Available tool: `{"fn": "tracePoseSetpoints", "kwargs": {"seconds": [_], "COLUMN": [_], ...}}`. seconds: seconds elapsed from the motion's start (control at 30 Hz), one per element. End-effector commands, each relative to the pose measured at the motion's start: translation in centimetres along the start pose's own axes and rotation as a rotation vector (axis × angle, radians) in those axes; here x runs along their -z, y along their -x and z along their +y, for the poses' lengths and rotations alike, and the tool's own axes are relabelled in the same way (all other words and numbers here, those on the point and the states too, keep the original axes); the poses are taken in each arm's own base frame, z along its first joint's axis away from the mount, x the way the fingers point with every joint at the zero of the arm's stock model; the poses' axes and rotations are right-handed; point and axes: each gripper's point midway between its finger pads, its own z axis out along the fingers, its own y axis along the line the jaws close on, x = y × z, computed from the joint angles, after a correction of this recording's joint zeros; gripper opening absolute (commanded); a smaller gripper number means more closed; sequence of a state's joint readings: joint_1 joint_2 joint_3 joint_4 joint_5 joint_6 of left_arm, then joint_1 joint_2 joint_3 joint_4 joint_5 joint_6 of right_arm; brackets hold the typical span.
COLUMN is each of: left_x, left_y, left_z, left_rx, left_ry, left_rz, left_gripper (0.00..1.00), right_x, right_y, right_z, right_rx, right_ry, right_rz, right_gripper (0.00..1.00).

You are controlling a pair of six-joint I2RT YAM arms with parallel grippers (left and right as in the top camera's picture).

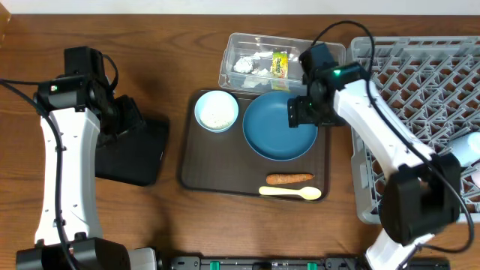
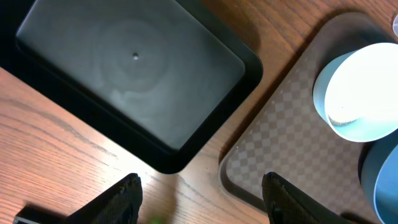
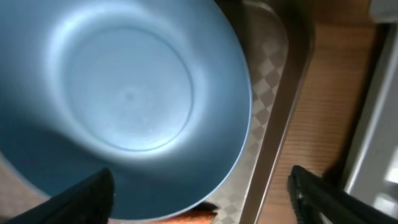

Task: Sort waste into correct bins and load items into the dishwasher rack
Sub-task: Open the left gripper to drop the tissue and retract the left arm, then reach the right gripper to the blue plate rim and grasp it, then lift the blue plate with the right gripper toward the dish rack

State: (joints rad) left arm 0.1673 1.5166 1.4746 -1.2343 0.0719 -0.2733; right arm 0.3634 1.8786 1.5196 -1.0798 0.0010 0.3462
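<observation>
overhead: blue plate point(image 1: 279, 126), bowl point(image 1: 217, 111), carrot point(image 1: 289, 178) and spoon point(image 1: 291, 193) lie on the brown tray point(image 1: 206, 161), paper point(image 1: 245, 65) in the clear tub point(image 1: 227, 60) | left wrist: left end effector point(image 2: 202, 193) apart, empty, by the black tray point(image 2: 124, 74) | right wrist: right end effector point(image 3: 202, 186) apart, above the blue plate

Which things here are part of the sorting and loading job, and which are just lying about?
Part of the job: crumpled paper and wrapper, both in the clear tub; carrot piece; black tray; dark blue plate; pale blue bowl; cream spoon; dishwasher rack.

Lying about: brown serving tray under the dishes; wooden table.
</observation>
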Motion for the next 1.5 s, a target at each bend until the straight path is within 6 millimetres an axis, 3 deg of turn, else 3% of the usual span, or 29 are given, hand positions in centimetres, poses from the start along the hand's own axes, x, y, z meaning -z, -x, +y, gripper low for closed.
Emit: {"fn": "tracePoseSetpoints", "kwargs": {"seconds": [0.0, 0.23, 0.33, 0.37, 0.5, 0.6, 0.87, 0.97, 1.13, 1.4, 1.47], "left_x": [0.7, 0.7, 0.7, 0.7, 0.7, 0.7, 0.7, 0.7, 0.7, 0.7, 0.7], "left_y": [0.1, 0.1, 0.1, 0.1, 0.1, 0.0, 0.0, 0.0, 0.0, 0.0, 0.0], "left_z": [0.0, 0.0, 0.0, 0.0, -0.1, -0.3, -0.3, -0.3, -0.3, -0.3, -0.3], "left_rx": [0.014, 0.014, 0.014, 0.014, 0.018, 0.017, 0.017, 0.017, 0.017, 0.017, 0.017], "left_ry": [-0.005, -0.005, -0.005, -0.005, -0.011, -0.022, -0.023, -0.023, -0.023, -0.023, -0.023], "left_rz": [-0.018, -0.018, -0.018, -0.018, -0.015, -0.011, -0.011, -0.012, -0.012, -0.012, -0.012], "left_gripper": [0.64, 0.65, 0.65, 0.65, 0.65, 0.65, 0.65, 0.65, 0.65, 0.65, 0.65], "right_x": [-2.0, -6.0, -7.5, -7.8, -8.2, -8.1, -7.3, -5.6, 0.1, 11.6, 14.4], "right_y": [-0.4, -2.2, -2.9, -3.0, -3.3, -3.2, -2.6, -2.0, -0.1, 3.1, 3.7], "right_z": [-0.4, -1.4, -1.7, -1.7, -1.8, -1.9, -2.7, -2.6, -3.1, -7.6, -9.7], "right_rx": [-0.037, -0.047, -0.047, -0.047, -0.054, -0.058, -0.082, -0.065, -0.019, -0.033, -0.045], "right_ry": [-0.046, -0.12, -0.136, -0.139, -0.149, -0.146, -0.139, -0.119, -0.085, -0.138, -0.197], "right_rz": [0.048, 0.181, 0.227, 0.236, 0.253, 0.246, 0.23, 0.184, 0.021, -0.371, -0.468], "right_gripper": [0.82, 0.77, 0.67, 0.6, 0.19, 0.02, 0.02, 0.01, 0.01, 0.01, 0.01]}}
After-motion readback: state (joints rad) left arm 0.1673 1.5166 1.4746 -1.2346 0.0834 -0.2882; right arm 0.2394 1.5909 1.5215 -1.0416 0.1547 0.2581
